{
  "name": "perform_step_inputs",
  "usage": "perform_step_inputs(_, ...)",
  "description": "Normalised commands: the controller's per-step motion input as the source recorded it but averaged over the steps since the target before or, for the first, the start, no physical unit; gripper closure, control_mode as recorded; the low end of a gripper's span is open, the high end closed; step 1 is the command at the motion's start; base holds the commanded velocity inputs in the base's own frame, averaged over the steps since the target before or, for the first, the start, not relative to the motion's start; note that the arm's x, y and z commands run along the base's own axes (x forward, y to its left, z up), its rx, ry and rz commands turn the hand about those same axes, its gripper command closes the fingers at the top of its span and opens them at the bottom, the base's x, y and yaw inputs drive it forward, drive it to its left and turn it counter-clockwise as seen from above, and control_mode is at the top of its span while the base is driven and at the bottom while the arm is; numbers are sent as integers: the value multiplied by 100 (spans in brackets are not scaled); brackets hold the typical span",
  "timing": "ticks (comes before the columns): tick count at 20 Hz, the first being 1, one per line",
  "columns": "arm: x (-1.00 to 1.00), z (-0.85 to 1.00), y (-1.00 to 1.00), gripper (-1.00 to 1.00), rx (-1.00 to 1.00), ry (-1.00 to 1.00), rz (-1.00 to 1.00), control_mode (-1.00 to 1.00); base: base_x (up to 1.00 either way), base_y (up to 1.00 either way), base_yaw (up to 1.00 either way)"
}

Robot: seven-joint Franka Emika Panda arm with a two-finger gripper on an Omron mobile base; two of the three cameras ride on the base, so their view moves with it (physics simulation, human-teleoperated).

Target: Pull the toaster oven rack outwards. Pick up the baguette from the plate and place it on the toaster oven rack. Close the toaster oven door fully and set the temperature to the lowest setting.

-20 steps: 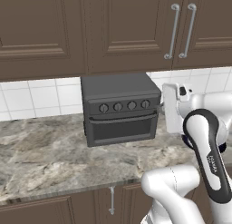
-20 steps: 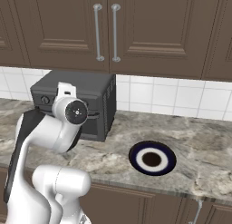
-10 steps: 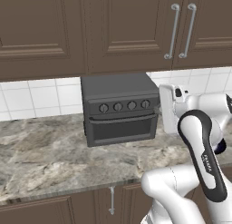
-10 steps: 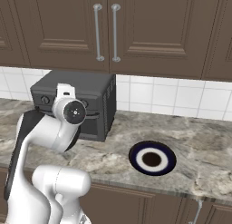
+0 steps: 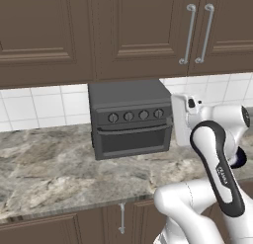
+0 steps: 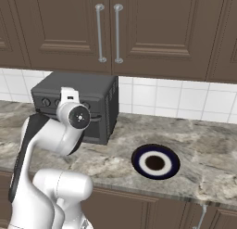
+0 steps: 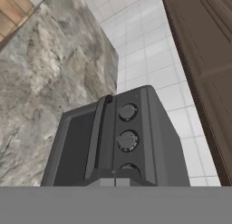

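The dark grey toaster oven (image 5: pixel 129 117) stands on the counter against the tiled wall, its door (image 5: pixel 131 142) closed. The toaster oven rack is hidden behind it, and the baguette is out of view. The blue and white plate (image 6: pixel 155 162) lies bare on the counter to the oven's right. My white hand (image 5: pixel 184 117) hovers at the oven's right front corner, level with the row of knobs (image 5: pixel 158 113). In the rolled hand view, my gripper (image 7: pixel 114 178) is shut on nothing, right in front of the nearest knob (image 7: pixel 129 167), with the door's handle (image 7: pixel 96 137) beside it.
Dark wood cabinets (image 5: pixel 133 30) with long metal handles hang above the oven. The marble counter (image 5: pixel 49 169) runs left of and in front of the oven. Its front edge is close to my base, and cabinet doors sit below.
My arm's elbow has shifted slightly to the left. The hand stays at the oven's right front corner, and the oven and the plate have not moved.
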Motion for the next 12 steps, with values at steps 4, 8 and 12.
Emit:
perform_step_inputs(4, 11, -40, 33, 100, 0, -12, -2, -100, 0, 0, 0)
perform_step_inputs(8, 18, -34, 17, 100, 3, -11, -2, -100, 0, 0, 0)
perform_step_inputs(12, 21, -31, 13, 100, 4, -10, -2, -100, 0, 0, 0)
